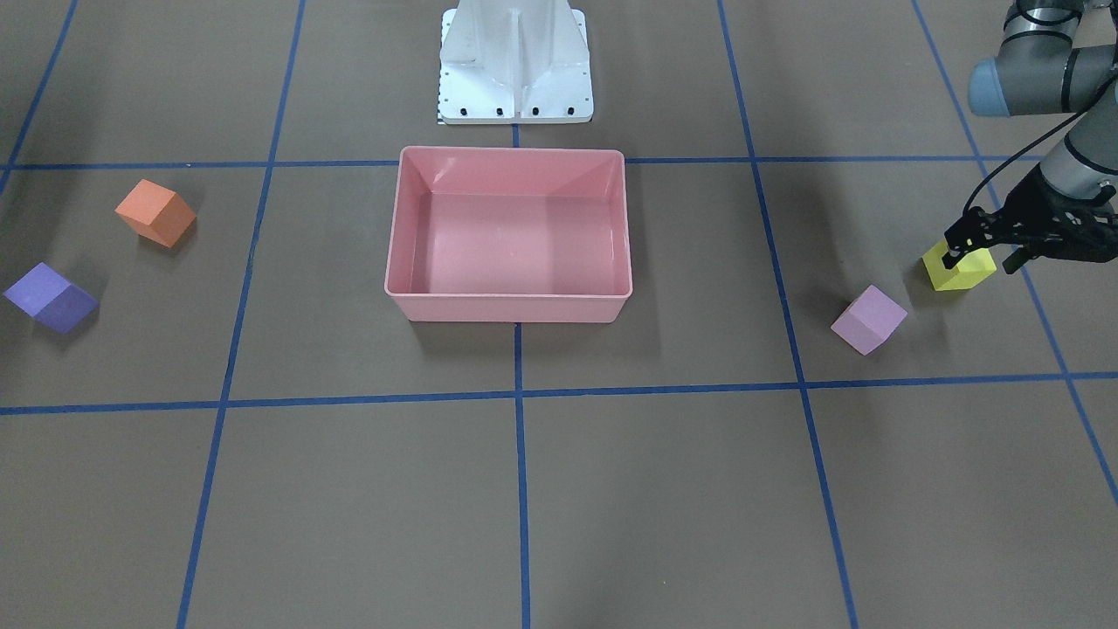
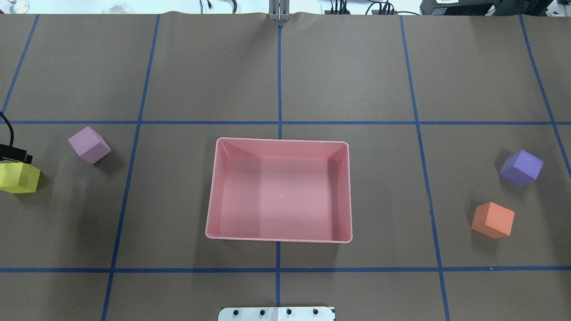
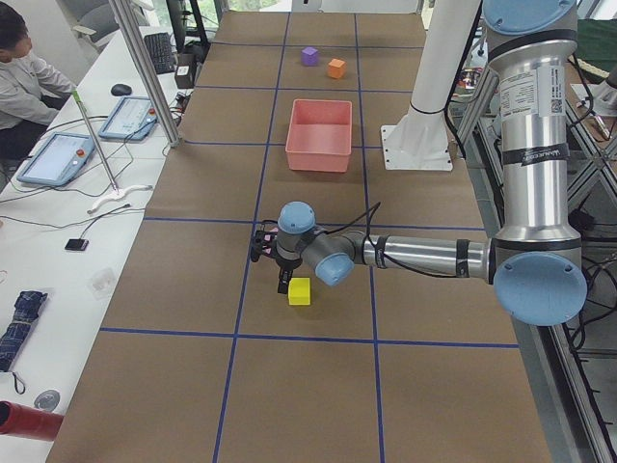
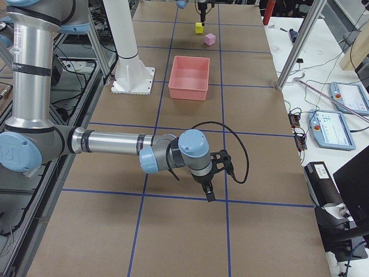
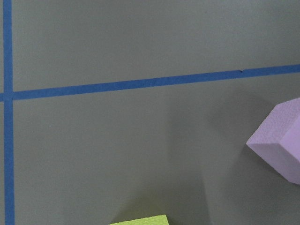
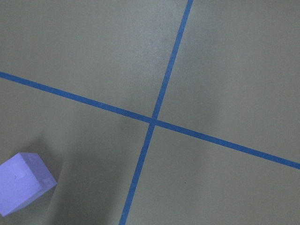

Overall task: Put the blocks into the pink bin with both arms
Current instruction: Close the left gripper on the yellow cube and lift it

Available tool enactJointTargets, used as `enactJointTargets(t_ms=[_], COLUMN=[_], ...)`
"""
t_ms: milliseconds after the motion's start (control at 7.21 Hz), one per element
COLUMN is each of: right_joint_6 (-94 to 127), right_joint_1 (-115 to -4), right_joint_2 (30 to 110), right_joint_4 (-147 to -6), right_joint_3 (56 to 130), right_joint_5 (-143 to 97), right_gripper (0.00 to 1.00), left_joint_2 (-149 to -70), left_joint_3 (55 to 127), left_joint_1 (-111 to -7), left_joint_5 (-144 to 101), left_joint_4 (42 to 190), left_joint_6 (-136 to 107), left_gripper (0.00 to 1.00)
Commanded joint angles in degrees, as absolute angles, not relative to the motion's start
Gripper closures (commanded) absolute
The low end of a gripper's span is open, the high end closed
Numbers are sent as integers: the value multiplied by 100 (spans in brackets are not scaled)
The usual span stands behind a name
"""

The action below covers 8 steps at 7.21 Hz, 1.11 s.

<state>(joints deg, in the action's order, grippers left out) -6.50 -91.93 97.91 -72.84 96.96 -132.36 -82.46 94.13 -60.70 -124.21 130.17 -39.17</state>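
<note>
The pink bin [image 1: 410,288] [image 2: 212,223] sits empty at the table's middle. The yellow block [image 1: 959,269] [image 2: 18,177] lies at the robot's far left, with the pale pink-lilac block [image 1: 868,320] [image 2: 89,145] close by. My left gripper [image 1: 983,253] hangs just over the yellow block, jaws spread, holding nothing. The orange block [image 1: 155,212] [image 2: 493,219] and the purple block [image 1: 51,298] [image 2: 521,167] lie at the robot's right. My right gripper [image 4: 210,186] shows only in the exterior right view, high over the table. It is open.
The white pedestal base [image 1: 515,65] stands just behind the bin on the robot's side. Blue tape lines grid the brown table. Operator desks with tablets [image 3: 58,154] run along the far side of the table.
</note>
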Motion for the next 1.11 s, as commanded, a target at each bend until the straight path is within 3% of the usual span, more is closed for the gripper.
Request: enactJointTargets(t_ms=[0,554,693,832,970], right_joint_6=[-650,-650,-650,-650,-650], right_joint_1=[-9193,-9185,-9193,-9185,-9193], right_joint_2=[9791,9791,9791,9791,9791], right_joint_4=[-7286,-7277,-7277,-7277,-7277], right_joint_3=[9677,9642,9642,9642,9642], right_joint_5=[-13228,-13228,-13219,-13219,-13227], right_gripper=[0,0,0,0,0], left_joint_2=[-8139,-8016,-8007,-8007,-7998], left_joint_3=[9396,9352,9343,9334,9334], left_joint_1=[-5890,-5503,-5380,-5335,-5335], left_joint_5=[-12104,-11927,-11779,-11725,-11716], left_joint_4=[13017,13017,13017,13025,13025], left_joint_6=[-3894,-3911,-3911,-3902,-3868], left_gripper=[0,0,5,17,44])
